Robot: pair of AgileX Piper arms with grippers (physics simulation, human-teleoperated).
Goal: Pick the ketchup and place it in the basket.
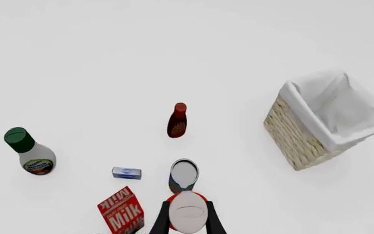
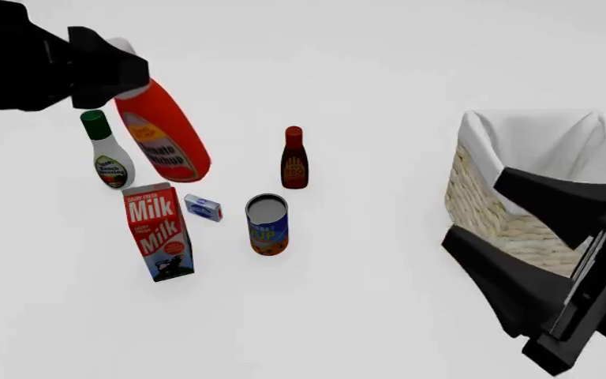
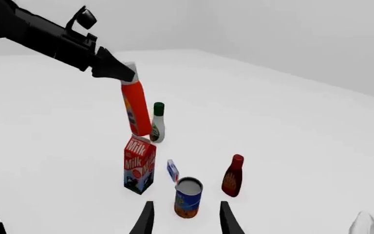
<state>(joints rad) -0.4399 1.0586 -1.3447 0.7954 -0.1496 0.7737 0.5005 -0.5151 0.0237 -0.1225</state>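
Note:
The ketchup, a red-orange bottle with a yellow label, hangs tilted in the air above the milk carton. My left gripper is shut on its cap end. In the left wrist view its pale cap fills the gap between the fingers of the left gripper. The right wrist view shows the ketchup dangling from the left gripper. The wicker basket with white lining stands on the right, also seen as the basket from above. My right gripper is open in front of the basket, holding nothing.
On the table stand a white bottle with a green cap, a milk carton, a small blue box, a closed can and a dark red-brown bottle. The right arm hides the basket's near right corner.

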